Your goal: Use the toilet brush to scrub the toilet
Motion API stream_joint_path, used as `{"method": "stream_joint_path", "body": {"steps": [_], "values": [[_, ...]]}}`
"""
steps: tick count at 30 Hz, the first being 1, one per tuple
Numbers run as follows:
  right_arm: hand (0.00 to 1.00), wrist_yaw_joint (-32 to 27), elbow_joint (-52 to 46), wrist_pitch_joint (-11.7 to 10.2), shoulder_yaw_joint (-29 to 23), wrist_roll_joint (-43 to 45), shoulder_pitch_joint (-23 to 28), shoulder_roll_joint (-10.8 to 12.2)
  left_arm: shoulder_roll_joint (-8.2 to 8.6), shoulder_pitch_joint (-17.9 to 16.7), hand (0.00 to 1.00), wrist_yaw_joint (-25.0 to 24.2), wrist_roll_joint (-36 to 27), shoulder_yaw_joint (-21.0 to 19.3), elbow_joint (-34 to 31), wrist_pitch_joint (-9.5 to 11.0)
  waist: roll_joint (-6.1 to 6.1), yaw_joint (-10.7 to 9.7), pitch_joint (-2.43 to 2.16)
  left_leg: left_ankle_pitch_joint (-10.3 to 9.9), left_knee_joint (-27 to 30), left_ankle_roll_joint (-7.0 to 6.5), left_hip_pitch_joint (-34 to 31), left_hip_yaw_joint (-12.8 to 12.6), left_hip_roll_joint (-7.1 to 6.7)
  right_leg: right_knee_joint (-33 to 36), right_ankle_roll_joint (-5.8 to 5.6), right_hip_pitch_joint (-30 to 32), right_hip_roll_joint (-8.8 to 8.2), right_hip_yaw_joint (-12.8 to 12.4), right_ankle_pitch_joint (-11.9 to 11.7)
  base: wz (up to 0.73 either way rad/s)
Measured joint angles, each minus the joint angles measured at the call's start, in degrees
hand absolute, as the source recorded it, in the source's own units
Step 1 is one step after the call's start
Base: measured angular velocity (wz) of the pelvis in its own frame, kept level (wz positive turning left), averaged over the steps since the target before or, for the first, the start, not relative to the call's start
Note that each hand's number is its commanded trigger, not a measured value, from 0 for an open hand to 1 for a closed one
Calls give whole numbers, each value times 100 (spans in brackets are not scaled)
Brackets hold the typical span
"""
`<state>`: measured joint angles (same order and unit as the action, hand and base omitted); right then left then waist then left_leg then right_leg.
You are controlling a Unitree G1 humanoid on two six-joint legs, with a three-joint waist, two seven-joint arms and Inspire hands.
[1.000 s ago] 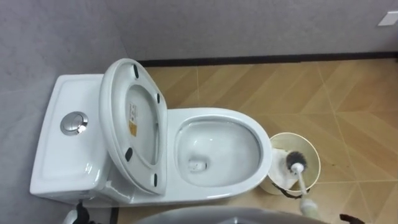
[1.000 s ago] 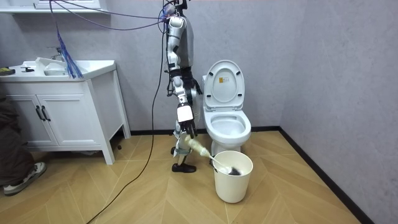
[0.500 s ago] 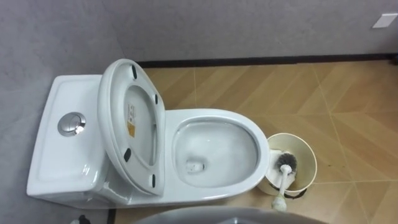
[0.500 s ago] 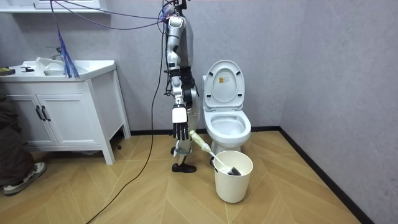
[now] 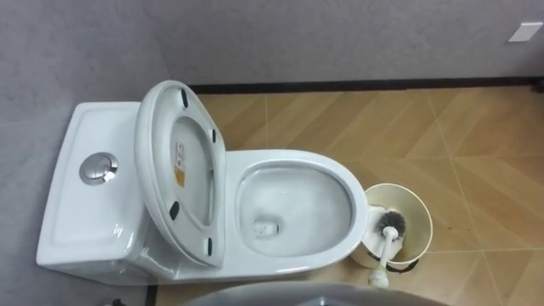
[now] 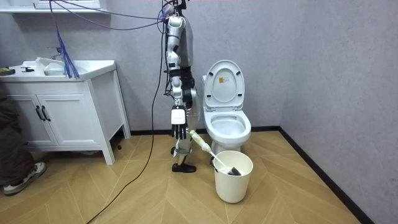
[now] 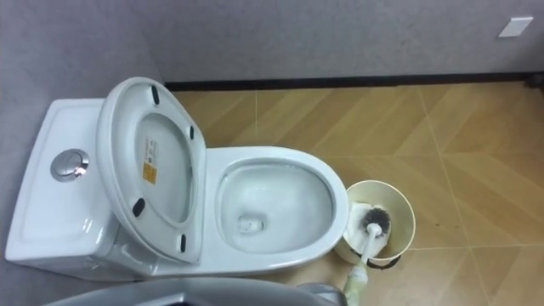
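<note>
At 3 o'clock of the toilet bowl (image 5: 297, 204), the brush (image 5: 384, 246) is standing head-down in the bucket (image 5: 422, 212), its handle leaning toward 7 o'clock. The right hand (image 6: 178, 130) is hanging nearest, at 9 o'clock of the handle's tip, fingers straight and empty.

Counts — one toilet (image 5: 293, 200); one brush (image 5: 387, 242); one bucket (image 5: 421, 204); one vanity cabinet (image 6: 62, 121); one person (image 6: 12, 149) — partly seen.

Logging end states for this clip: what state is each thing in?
Toilet seat: raised.
Toilet bowl: uncovered.
Bucket: upright on the floor.
Brush: head down in the bucket, handle leaning out.
Cabinet doors: shut.
Right hand: open, empty.
</note>
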<state>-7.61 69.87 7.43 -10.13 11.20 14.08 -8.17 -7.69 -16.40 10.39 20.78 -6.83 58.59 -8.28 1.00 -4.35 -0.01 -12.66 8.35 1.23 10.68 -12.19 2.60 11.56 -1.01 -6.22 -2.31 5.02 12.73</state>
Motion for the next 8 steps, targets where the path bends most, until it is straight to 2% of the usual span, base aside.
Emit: {"method": "stream_joint_path", "body": {"steps": [8], "values": [[0,822,147,268,56,193,-108,8,28,-24,0,-243,15,-5,83,-164,14,8,-4,0,0,0,7,33,-5,7,-1,-20,-4,-2,1,0]]}}
